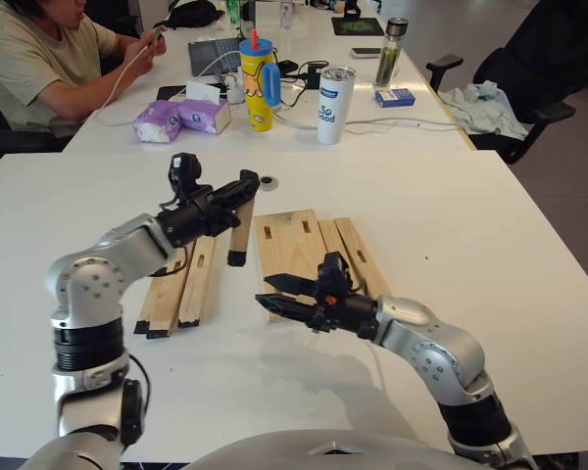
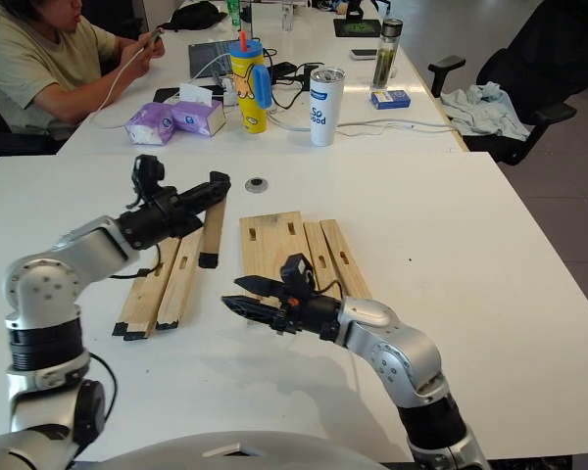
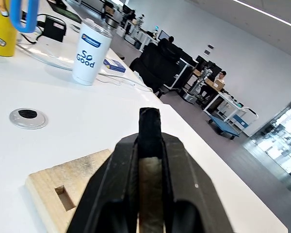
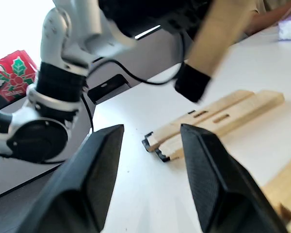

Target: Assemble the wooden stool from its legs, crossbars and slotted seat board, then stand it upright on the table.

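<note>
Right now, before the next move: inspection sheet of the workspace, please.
Surface: white table, parts lying mid-table.
Job's things: seat board flat; two slotted bars beside it; three legs lying on the robot's left; held leg aloft.
Clutter: grommet; tumbler, yellow cup, tissue packs on the far table.
Grippers: left gripper shut on held leg; right gripper open by the board's near edge.
Cables: white cable on the far table.
Surroundings: office chair.

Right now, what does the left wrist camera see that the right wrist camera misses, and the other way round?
Left wrist view alone: a white tumbler, a yellow cup and a round cable port in the table. Right wrist view alone: the right gripper with its open fingers, and slotted wooden pieces lying side by side. Both: the left gripper shut on a wooden leg with a black end, and the white table.
</note>
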